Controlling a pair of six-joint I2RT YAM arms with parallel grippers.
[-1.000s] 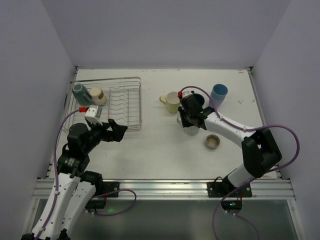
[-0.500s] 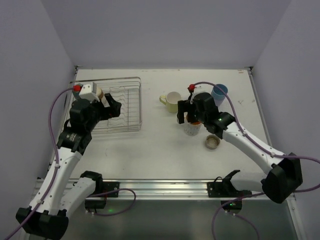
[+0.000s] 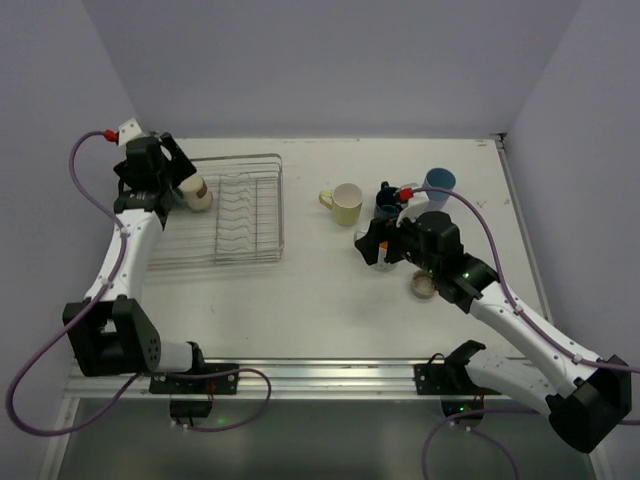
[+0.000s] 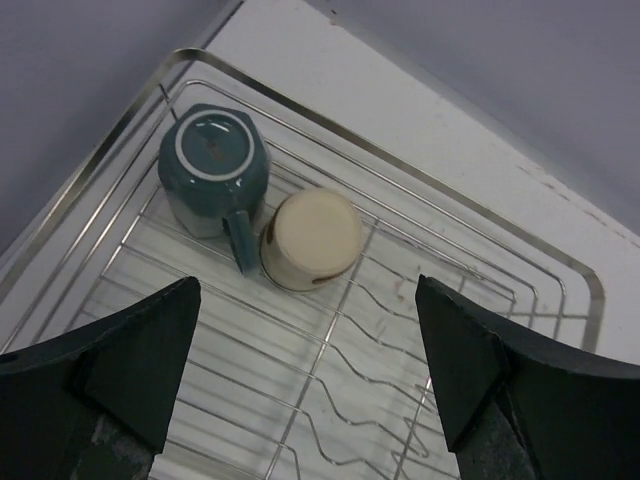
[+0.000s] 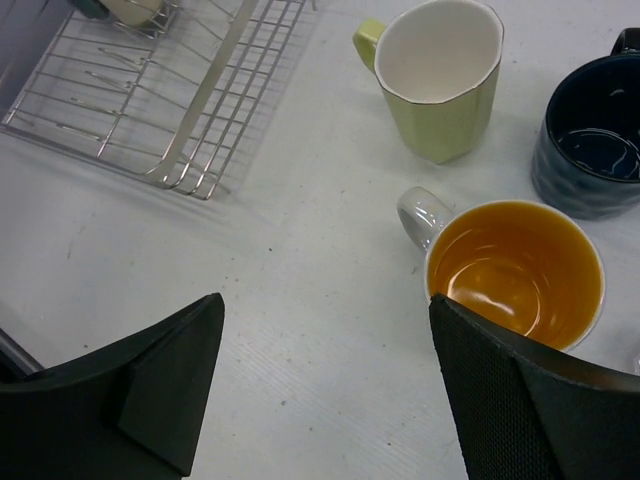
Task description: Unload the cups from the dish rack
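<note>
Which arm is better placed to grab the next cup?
Left. The left gripper hovers, jaws open, over the teal mug and tan cup in the rack; the right gripper is away beside the unloaded mugs.

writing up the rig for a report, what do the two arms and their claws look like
The left arm and right arm have white link shells with black joints. A lavender cable loops along each, ending in a red connector near the wrist. The left claw and right claw each have two broad, matte black wedge-shaped fingers. A small green light glows on the right arm.
</note>
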